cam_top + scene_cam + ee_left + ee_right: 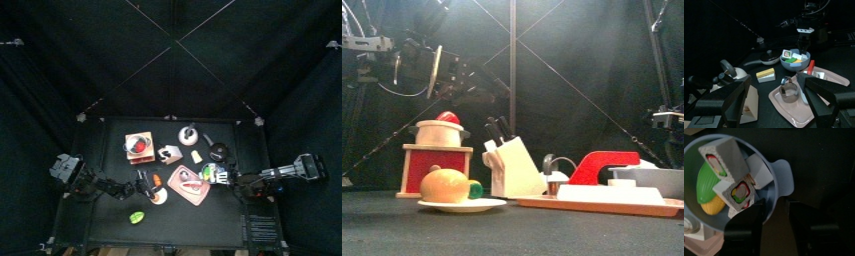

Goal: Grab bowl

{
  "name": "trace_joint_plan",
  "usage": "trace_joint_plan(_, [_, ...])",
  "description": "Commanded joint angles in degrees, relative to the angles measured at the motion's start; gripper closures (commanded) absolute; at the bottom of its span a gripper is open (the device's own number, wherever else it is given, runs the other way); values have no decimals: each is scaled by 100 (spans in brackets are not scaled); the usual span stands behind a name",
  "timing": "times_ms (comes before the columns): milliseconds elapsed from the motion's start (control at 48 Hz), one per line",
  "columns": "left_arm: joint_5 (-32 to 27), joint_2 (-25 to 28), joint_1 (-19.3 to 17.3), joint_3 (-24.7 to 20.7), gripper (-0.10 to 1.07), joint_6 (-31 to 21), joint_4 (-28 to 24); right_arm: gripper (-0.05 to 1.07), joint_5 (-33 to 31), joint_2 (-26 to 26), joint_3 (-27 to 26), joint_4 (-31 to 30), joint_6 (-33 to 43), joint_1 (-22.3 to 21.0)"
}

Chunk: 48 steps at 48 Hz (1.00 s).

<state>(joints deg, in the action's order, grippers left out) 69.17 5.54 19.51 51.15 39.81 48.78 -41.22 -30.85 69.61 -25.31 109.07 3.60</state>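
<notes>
The light blue bowl (759, 173) holds sushi pieces, a corn piece and a green piece. It stands on the table just beyond the pink tray (821, 107) and also shows in the left wrist view (796, 61) and the top view (211, 175). My right gripper (777, 220) is open and hangs right over the bowl's rim, one jaw inside and one outside; the left wrist view shows it coming down onto the bowl (803, 47). My left gripper (784, 102) is open and empty, held high to the left of the tray.
A metal cup (787, 92) stands on the pink tray. A yellow-and-white block (765, 74), a black pan (767, 57) and a kettle (732, 73) lie beside the bowl. A red-and-white toy stand (438, 150) and a knife block (513, 165) stand toward the back left, with a plate with fruit (456, 190) in front of them.
</notes>
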Motion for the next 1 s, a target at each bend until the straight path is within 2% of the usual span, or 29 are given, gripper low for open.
trace_joint_plan(0, [53, -26, 0, -88, -6, -9, 9, 47, 18, -44, -97, -35, -18, -9])
trace_joint_plan(229, [53, -26, -9, -88, -6, -9, 9, 62, -88, -343, -220, -281, -53, -9])
trace_joint_plan(438, [53, -18, -9, -79, -6, -9, 9, 72, -492, -703, -316, -492, -26, -26])
trace_joint_plan(771, [53, -9, -9, -70, -6, -9, 9, 74, -492, -773, -352, -483, -70, -18])
trace_joint_plan(979, [44, -18, 0, -18, -6, 0, 18, 74, -237, -765, -378, -510, -88, 18])
